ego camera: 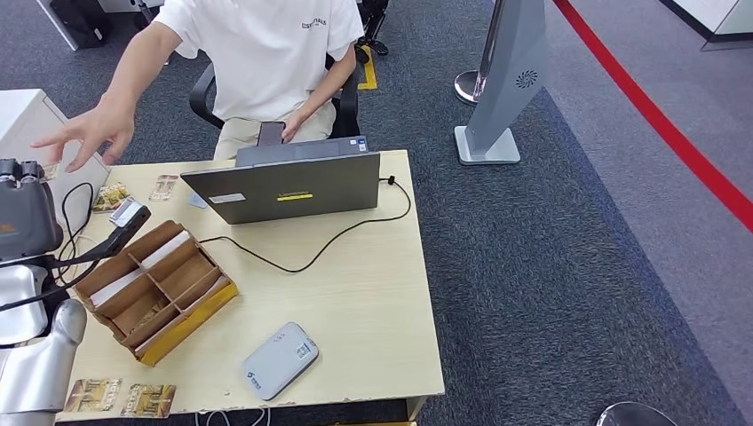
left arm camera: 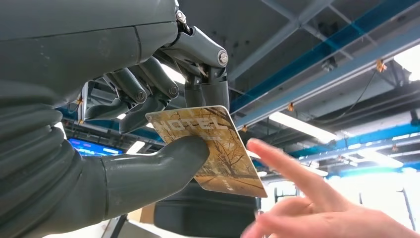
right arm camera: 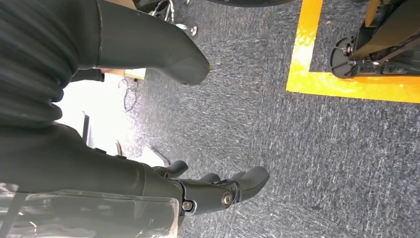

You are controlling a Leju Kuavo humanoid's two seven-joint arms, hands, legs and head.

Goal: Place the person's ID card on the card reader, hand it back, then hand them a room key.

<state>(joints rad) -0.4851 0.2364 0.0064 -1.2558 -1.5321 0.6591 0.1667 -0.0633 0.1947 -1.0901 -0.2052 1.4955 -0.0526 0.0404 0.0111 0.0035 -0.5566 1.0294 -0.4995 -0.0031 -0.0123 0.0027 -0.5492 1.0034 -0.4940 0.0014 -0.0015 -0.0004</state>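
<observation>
In the left wrist view my left hand [left arm camera: 148, 104] is raised and pinches a golden room key card [left arm camera: 214, 148] marked HOTEL between thumb and fingers. A person's hand [left arm camera: 307, 198] reaches in beside the card's free end, its fingertips just short of it. From the head view my left hand [ego camera: 22, 209] is at the table's far left, with the person's outstretched hand [ego camera: 84, 133] just above it. The white card reader [ego camera: 281, 359] lies near the table's front edge with nothing on it. My right hand [right arm camera: 218, 191] hangs over the carpet, fingers apart and holding nothing.
A cardboard box [ego camera: 191, 319] with compartments of cards sits on the left of the table [ego camera: 355, 284]. A grey laptop [ego camera: 284, 186] stands at the back, its cable trailing across the top. Loose cards [ego camera: 120, 398] lie at the front left corner. The person sits behind the laptop.
</observation>
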